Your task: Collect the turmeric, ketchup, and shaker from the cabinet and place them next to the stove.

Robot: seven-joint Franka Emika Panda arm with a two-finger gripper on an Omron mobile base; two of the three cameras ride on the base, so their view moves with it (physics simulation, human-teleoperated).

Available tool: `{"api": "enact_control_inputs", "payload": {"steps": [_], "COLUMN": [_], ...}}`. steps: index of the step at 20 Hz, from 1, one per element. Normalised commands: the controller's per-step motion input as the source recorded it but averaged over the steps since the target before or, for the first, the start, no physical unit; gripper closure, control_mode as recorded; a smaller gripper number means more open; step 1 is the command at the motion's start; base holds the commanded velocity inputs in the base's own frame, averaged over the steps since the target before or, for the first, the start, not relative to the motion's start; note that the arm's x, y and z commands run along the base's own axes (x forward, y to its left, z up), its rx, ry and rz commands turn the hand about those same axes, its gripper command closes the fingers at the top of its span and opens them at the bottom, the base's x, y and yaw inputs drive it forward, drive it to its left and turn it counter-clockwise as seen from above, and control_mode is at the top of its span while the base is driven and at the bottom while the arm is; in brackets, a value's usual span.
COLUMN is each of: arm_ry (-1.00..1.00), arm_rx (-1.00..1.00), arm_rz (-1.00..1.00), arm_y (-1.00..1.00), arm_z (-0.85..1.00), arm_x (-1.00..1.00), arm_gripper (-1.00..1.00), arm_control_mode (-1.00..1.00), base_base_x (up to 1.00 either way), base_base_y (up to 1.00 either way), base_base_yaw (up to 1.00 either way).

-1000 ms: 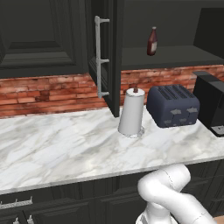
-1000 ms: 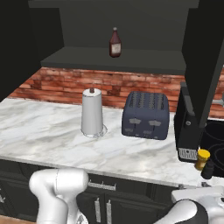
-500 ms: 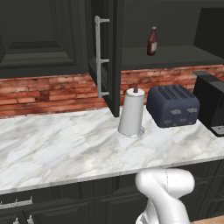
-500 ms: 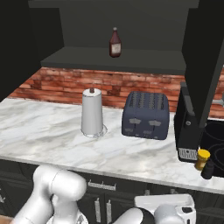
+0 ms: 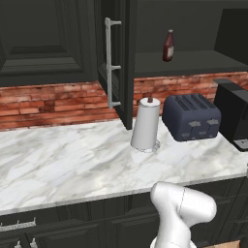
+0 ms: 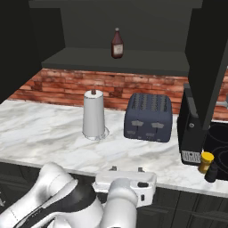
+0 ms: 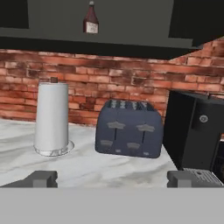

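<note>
Pincer (image 7: 112, 178) spread wide and empty, low at the counter (image 6: 40, 133) edge; ketchup (image 6: 117, 43) alone on the open cabinet (image 5: 118, 58) shelf.

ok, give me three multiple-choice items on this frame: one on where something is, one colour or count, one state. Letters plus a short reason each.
1. Where is the ketchup?
A. on the cabinet shelf
B. on the counter beside the toaster
C. in the hand

2. How many paper towel rolls stand on the counter?
A. none
B. one
C. two

3. How is the hand?
A. shut on the ketchup
B. shut and empty
C. open and empty

Answers:
1. A: the red bottle stands on the shelf of the cabinet, above the toaster.
2. B: a single paper towel roll stands left of the toaster.
3. C: in the hand view its tips sit far apart with nothing between them.
</note>
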Motion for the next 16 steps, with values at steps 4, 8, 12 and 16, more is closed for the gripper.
{"api": "enact_control_inputs", "payload": {"steps": [4,8,12,16], "arm_ry": [0.00,0.00,0.00,0.00], "arm_rx": [0.00,0.00,0.00,0.00], "arm_rz": [-0.10,-0.08,-0.01,0.00], "arm_y": [1.00,0.99,0.78,0.73], "arm_z": [0.81,0.83,0.94,0.99], "arm_x": [0.03,0.14,0.26,0.30], "arm_gripper": [-1.00,-1.00,-1.00,-1.00], "arm_control_mode": [-1.00,-1.00,-1.00,-1.00], "base_base_x": [0.00,0.00,0.00,0.00], "base_base_y": [0.00,0.00,0.00,0.00], "base_base_yaw": [0.00,0.00,0.00,0.00]}}
